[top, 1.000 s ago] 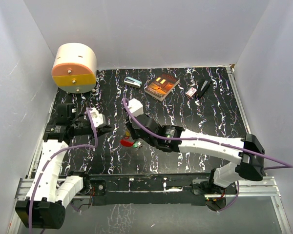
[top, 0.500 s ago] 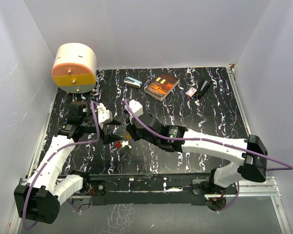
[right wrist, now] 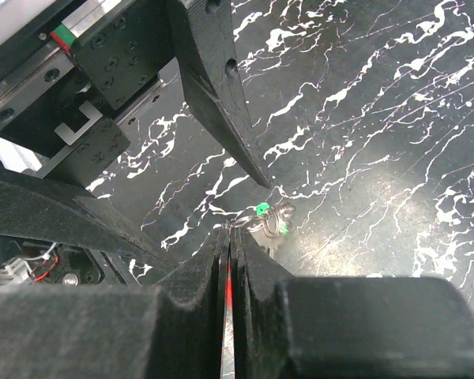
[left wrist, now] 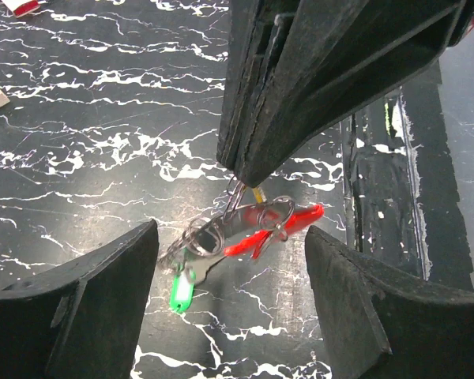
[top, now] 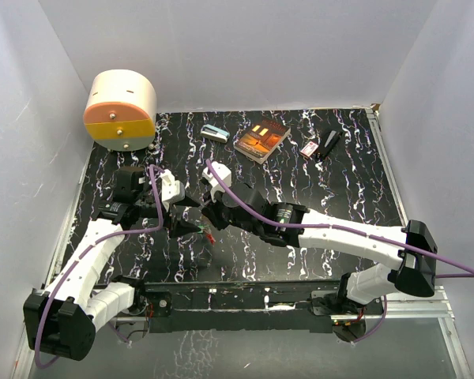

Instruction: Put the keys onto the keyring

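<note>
The keyring (left wrist: 218,230) is a bunch of wire loops hanging well above the black marbled table. A red key (left wrist: 278,227) and a green key (left wrist: 180,290) dangle from it, with a yellow bit (left wrist: 258,194) behind. My right gripper (left wrist: 237,172) reaches in from the right and is shut on a loop of the keyring. My left gripper (left wrist: 231,294) is open, one finger on each side of the bunch, touching nothing. In the top view the keys (top: 209,234) hang between my left gripper (top: 187,219) and my right gripper (top: 209,223). The right wrist view shows the green key (right wrist: 262,209) beyond my right gripper (right wrist: 231,237).
At the back of the table lie a book (top: 261,138), a teal-and-white box (top: 214,132), a red-and-white box (top: 309,148) and a black object (top: 329,144). A cream and orange drum (top: 120,109) stands at the back left. White walls close in three sides.
My left gripper has opened wide and swung right, up to the hanging keys. My right gripper has shifted slightly with the bunch and stayed shut.
</note>
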`<state>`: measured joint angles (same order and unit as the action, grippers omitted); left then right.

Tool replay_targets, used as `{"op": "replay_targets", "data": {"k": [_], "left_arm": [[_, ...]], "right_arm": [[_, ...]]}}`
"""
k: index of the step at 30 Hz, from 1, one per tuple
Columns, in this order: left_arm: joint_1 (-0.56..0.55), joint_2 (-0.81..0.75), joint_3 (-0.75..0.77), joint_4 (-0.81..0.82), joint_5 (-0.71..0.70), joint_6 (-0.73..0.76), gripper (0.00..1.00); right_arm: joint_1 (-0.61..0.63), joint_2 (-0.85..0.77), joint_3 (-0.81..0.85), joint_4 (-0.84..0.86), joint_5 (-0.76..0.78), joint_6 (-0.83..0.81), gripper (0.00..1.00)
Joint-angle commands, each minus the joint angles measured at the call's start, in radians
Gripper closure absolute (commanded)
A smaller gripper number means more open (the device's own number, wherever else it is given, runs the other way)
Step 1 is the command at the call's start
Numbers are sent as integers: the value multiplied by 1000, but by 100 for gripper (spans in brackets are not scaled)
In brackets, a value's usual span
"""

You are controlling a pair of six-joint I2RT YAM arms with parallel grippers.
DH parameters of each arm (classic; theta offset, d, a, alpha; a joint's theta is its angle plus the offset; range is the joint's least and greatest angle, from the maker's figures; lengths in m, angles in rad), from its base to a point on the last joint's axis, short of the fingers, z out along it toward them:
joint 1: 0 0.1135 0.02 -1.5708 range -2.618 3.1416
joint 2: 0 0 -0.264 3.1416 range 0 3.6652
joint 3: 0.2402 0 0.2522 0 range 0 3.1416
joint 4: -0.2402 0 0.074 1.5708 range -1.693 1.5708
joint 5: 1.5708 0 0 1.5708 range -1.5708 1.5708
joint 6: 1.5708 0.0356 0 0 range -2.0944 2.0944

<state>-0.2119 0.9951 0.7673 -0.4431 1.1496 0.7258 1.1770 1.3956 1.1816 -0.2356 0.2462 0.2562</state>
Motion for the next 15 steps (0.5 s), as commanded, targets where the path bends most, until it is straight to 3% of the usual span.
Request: {"op": "replay_targets", "data": {"k": [1,6,15], "left_arm": [[-6,3,23,22,85,-34,27],[-10,4,46,-38,115,32,31],[-9,3,56,-163,149,220,57]], "right_arm": [[-2,-40,38,77,-23,0,92],[-2,-48,26,90,-45,0,92],[-2,-76,4,93,-63,0,92]]}}
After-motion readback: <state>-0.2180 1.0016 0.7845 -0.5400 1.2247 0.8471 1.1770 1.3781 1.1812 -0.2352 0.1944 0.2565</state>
